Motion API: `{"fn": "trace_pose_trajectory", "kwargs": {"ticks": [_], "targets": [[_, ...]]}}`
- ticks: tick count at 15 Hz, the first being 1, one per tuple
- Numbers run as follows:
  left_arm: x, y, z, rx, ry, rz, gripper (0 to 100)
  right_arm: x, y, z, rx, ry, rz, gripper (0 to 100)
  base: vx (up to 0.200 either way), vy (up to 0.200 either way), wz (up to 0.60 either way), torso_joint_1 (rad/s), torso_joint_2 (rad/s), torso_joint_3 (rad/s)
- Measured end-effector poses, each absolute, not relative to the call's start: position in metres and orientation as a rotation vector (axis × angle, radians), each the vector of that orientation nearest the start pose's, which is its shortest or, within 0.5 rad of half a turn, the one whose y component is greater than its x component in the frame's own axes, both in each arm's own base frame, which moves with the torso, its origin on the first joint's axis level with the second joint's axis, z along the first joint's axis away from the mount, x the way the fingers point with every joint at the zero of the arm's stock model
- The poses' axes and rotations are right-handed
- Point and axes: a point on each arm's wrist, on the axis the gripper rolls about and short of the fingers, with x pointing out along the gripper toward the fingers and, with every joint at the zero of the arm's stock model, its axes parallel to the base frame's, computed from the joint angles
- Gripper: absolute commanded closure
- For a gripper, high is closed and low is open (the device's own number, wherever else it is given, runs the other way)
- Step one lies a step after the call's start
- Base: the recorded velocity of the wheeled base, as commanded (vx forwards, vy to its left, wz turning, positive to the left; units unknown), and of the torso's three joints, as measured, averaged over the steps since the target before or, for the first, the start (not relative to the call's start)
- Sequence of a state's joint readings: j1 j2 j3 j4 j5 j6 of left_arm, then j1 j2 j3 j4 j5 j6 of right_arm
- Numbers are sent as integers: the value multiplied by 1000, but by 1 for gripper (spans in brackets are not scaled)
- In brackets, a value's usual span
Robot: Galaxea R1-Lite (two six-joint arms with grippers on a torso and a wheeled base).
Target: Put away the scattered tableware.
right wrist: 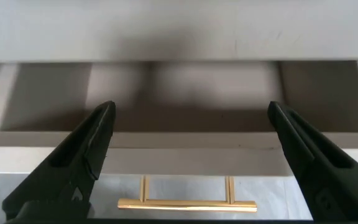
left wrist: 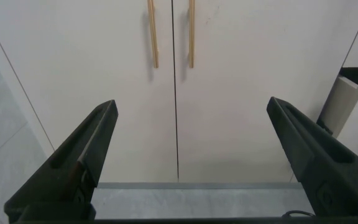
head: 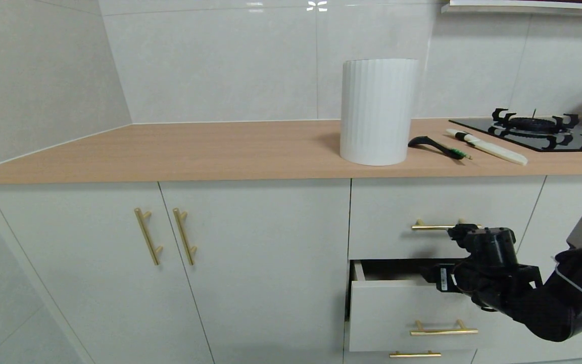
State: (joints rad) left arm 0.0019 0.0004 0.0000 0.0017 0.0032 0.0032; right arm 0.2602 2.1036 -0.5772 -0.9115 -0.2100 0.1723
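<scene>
Right gripper (head: 453, 259) wide open, empty, lower right at open drawer (head: 397, 308) — likely tableware's home. Left gripper (left wrist: 191, 106) open, empty too. Black utensil (head: 437, 147), white utensil (head: 488, 147) upper right on counter (head: 220, 151) — not yet picked.

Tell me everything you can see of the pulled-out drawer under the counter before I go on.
The drawer is second down in the stack right of the double doors, below a shut top drawer. It stands pulled partway out, level. Its flat front looks like white painted board, with a gold bar handle on two posts. The inside looks pale and shadowed. The right tool hangs open over the gap; I see no contact.
</scene>
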Motion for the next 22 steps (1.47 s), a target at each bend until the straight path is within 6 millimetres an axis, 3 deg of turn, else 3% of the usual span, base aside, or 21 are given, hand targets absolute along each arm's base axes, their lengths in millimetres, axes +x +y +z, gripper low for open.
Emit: {"fn": "trace_pose_trajectory", "kwargs": {"ticks": [10, 22], "targets": [[-23, 0, 75, 3, 2, 5, 0, 302, 76, 15, -10, 697, -9, 0, 0, 0, 0, 0, 0, 0], [-23, 0, 75, 3, 2, 6, 0, 268, 67, 44, -174, 896, 35, 0, 0, 0, 0, 0, 0, 0]]}}
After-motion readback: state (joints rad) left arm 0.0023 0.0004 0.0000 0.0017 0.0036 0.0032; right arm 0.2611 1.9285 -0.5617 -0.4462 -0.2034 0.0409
